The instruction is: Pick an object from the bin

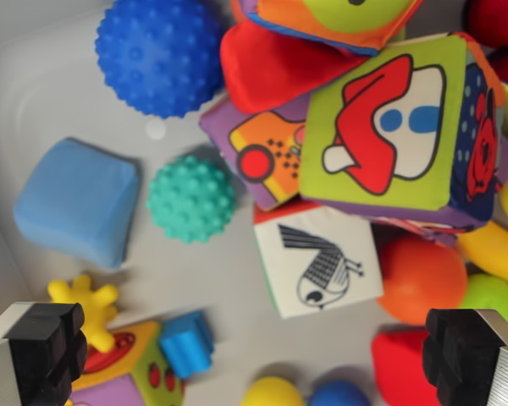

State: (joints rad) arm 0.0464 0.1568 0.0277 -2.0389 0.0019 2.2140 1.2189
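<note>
1. Two black ribbed fingers (38,351) sit at the bottom corners of the wrist view, spread wide apart with nothing between them; the gripper (254,359) hangs above the toys, touching none.
2. Between the fingers, along the lower edge, lie a smooth yellow ball (273,392), a blue ball (339,395) and a red soft shape (402,365).
3. At lower left, a yellow knobbed toy (86,303) lies beside a small ridged blue piece (186,342) and a printed fabric block (127,372).
4. A white soft cube (317,260) printed with a black striped bird sits near the middle, touching a glossy orange ball (423,279) on the wrist view's right.
5. A teal ball (190,199) covered in small bumps rests on the grey bin floor (51,93), just beside a plain light-blue cushioned block (78,201).
6. A large fabric cube (389,131), its green face showing a red and white shape, leans over the white cube and a purple-edged block (258,148).
7. Farther off, a dark blue bumpy ball (161,51) sits by a red plush piece (267,68); another colourful cube (330,21) tops the pile.
8. Yellow and green rounded toys (499,271) crowd the wrist view's right edge.
</note>
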